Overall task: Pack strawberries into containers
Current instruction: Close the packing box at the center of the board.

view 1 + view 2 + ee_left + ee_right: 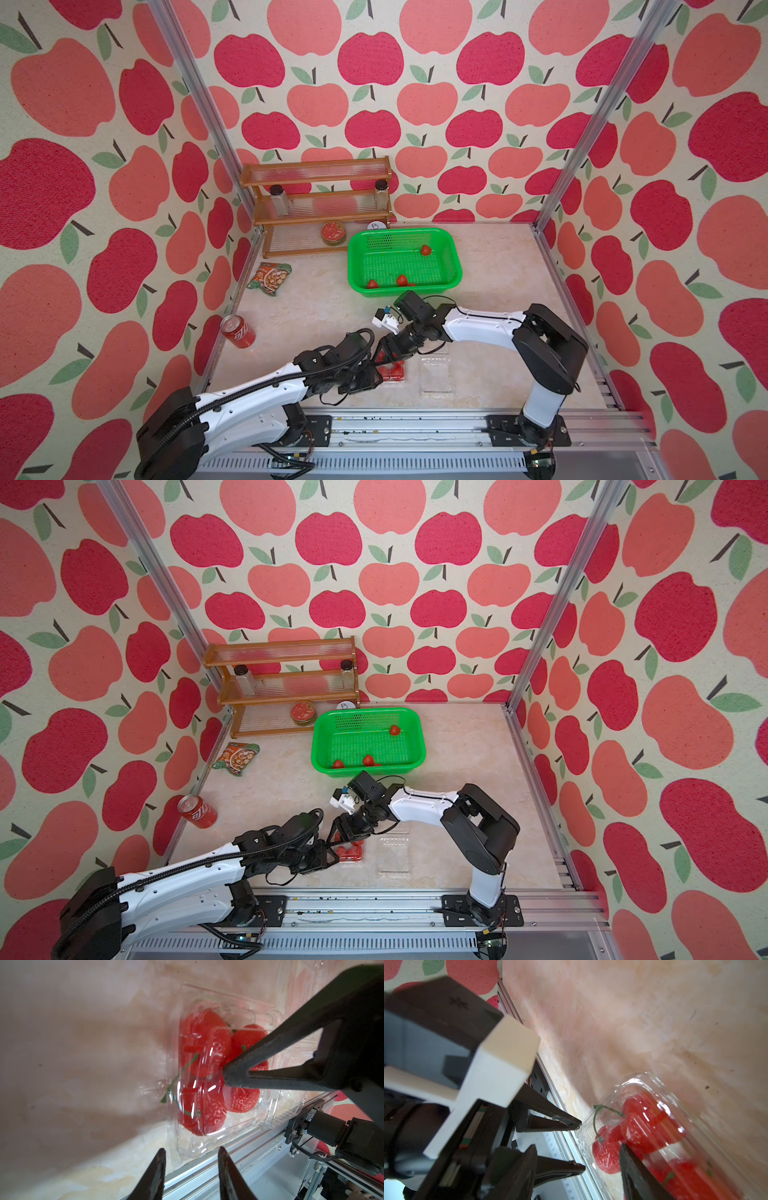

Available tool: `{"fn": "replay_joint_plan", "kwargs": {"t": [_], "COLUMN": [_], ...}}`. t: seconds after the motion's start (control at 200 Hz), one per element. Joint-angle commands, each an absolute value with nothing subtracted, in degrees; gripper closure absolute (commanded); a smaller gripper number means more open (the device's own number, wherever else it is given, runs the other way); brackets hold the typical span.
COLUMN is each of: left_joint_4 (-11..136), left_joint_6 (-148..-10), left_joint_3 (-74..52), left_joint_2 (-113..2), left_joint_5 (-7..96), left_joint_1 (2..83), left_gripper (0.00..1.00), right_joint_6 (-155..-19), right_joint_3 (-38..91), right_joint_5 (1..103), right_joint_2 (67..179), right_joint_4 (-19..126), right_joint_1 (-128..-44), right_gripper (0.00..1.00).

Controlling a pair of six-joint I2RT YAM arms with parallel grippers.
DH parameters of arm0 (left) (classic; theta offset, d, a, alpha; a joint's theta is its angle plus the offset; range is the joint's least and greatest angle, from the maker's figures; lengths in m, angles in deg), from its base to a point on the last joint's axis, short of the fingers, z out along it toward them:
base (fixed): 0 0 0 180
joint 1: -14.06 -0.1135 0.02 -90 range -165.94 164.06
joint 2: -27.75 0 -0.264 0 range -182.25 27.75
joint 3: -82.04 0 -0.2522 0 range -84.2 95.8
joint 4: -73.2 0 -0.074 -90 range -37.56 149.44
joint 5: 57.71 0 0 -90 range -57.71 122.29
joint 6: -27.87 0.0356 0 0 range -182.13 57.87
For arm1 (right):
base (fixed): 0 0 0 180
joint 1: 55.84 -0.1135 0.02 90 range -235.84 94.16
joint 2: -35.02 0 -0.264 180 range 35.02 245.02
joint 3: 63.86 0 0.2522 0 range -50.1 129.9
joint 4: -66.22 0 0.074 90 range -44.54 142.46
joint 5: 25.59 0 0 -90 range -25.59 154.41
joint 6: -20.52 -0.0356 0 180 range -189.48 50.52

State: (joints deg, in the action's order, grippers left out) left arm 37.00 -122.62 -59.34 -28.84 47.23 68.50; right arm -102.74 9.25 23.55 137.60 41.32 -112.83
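Observation:
A clear container [395, 371] [209, 1076] lies shut near the table's front edge with several strawberries [204, 1043] [652, 1126] inside. My right gripper [384, 353] [578, 1147] is open over it, and one of its fingers [259, 1059] rests on the lid. My left gripper [376, 372] [191, 1150] is open, its tips at the box's near corner with nothing between them. A second container [435, 372] [394, 852] lies empty just to the right. Four strawberries [425, 249] [401, 280] [372, 284] sit in the green basket [352, 266].
A red soda can [237, 331] and a snack packet [269, 278] lie at the left. A wooden rack [316, 195] with two jars and a tin [333, 232] stands at the back left. An aluminium rail [415, 419] runs along the front edge.

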Motion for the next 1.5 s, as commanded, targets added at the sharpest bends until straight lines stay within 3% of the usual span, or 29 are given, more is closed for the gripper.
{"fn": "replay_joint_plan", "kwargs": {"t": [0.0, 0.845, 1.09, 1.201, 1.496], "left_joint_4": [38.32, 39.36, 39.05, 38.56, 37.81], "left_joint_6": [-122.08, -123.04, -122.87, -122.78, -122.6], "left_joint_3": [-60.44, -62.3, -61.68, -61.13, -60.09], "left_joint_2": [-29.37, -30.86, -31.38, -31.53, -32.27], "left_joint_5": [47.85, 47.07, 47.07, 47.02, 46.26], "left_joint_1": [68.95, 69.35, 69.56, 69.76, 70.27], "left_gripper": [0.6, 0.73, 0.67, 0.59, 0.61], "right_joint_6": [-103.42, -103.55, -103.77, -103.85, -104.07], "right_joint_3": [9.14, 8.61, 8.11, 8.04, 7.55], "right_joint_5": [24.97, 25.04, 24.96, 24.95, 24.69], "right_joint_2": [139.52, 139.35, 139.22, 139.18, 138.99], "right_joint_4": [39.8, 40.13, 40.54, 40.62, 41.4], "right_joint_1": [-113.14, -113.14, -113.1, -113.11, -112.88], "right_gripper": [0.35, 0.35, 0.35, 0.35, 0.35]}}
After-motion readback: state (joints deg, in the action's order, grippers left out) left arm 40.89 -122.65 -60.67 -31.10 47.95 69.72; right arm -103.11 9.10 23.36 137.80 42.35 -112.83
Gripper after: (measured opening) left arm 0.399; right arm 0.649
